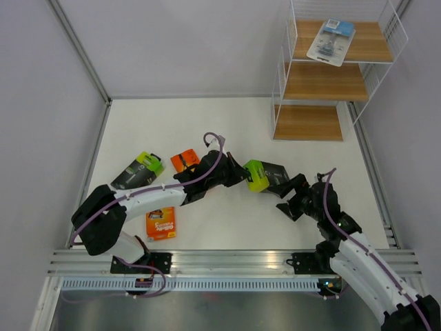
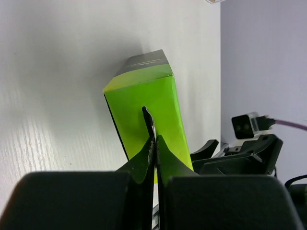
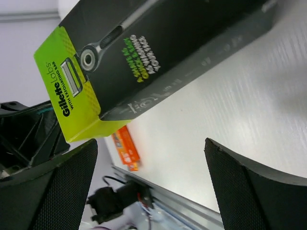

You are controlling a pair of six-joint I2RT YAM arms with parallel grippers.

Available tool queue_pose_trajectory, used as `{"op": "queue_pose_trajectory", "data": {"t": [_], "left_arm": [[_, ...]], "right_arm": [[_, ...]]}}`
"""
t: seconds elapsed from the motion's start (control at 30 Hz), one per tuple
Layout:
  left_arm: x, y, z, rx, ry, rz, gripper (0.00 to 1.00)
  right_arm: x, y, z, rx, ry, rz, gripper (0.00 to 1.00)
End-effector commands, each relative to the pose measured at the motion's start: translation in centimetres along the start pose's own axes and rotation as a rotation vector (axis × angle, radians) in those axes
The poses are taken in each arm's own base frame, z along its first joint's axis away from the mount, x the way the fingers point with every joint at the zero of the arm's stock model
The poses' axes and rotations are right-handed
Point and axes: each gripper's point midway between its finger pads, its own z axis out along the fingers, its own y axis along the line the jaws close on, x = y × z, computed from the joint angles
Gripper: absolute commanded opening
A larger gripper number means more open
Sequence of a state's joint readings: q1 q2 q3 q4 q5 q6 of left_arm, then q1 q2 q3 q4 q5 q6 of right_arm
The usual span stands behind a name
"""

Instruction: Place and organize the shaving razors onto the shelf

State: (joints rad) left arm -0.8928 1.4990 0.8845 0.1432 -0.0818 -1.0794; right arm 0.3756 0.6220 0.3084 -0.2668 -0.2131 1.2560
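The left gripper (image 2: 149, 132) is fully closed, its fingers pressed together against the lime-green end of a black razor box (image 1: 267, 176). They pinch a thin part of it. The right gripper (image 3: 149, 143) is wide open and empty, just beside that box. The box is held up above the table (image 1: 227, 124), well apart from the shelf (image 1: 324, 83). A clear blister pack (image 1: 332, 41) rests on the shelf's top board.

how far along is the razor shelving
Done: one clear blister pack on the top board of the shelf. In hand: a black lime-ended box, left gripper shut at it, right gripper open beside. Left: the other black box and two orange cards, on the table.
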Motion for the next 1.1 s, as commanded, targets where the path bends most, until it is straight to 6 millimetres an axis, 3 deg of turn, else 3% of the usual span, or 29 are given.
{"op": "queue_pose_trajectory", "data": {"t": [0.0, 0.13, 0.3, 0.5, 0.63, 0.77, 0.83, 0.97, 1.07], "left_arm": [[-0.1, -1.4, -0.6, 0.012, -0.010, -0.085, 0.02], [1.5, -1.7, -1.0, 0.010, 0.003, -0.088, 0.02], [3.2, -1.3, -1.3, -0.008, 0.015, -0.112, 0.02], [3.5, -2.5, -1.1, 0.004, 0.011, -0.107, 0.02], [3.3, -2.5, -0.9, -0.006, -0.002, -0.103, 0.02], [4.0, -2.5, -0.9, -0.015, 0.001, -0.110, 0.02], [4.4, -2.7, -1.0, -0.014, 0.004, -0.131, 0.02], [5.6, -3.9, -1.0, 0.008, 0.012, -0.122, 0.02], [6.7, -4.3, -1.3, 0.008, 0.005, -0.089, 0.02]], "right_arm": [[-0.8, 1.7, -0.7, -0.168, -0.059, 0.275, 0.98], [-2.1, 1.7, -1.1, -0.255, -0.121, 0.467, 0.98], [-2.5, 1.6, -1.0, -0.267, -0.133, 0.525, 0.98], [-0.4, -1.2, 1.5, -0.083, -0.036, 0.522, 0.98], [-0.5, 0.6, 1.6, -0.096, -0.018, 0.493, 0.98], [-1.6, 0.2, 1.6, -0.098, -0.080, 0.543, 0.98], [-2.3, 1.0, 1.6, -0.162, -0.097, 0.593, 0.98], [-2.0, 0.3, 2.1, -0.122, -0.096, 0.561, 0.98], [-2.0, 1.0, 2.2, -0.136, -0.087, 0.544, 0.98]]}}
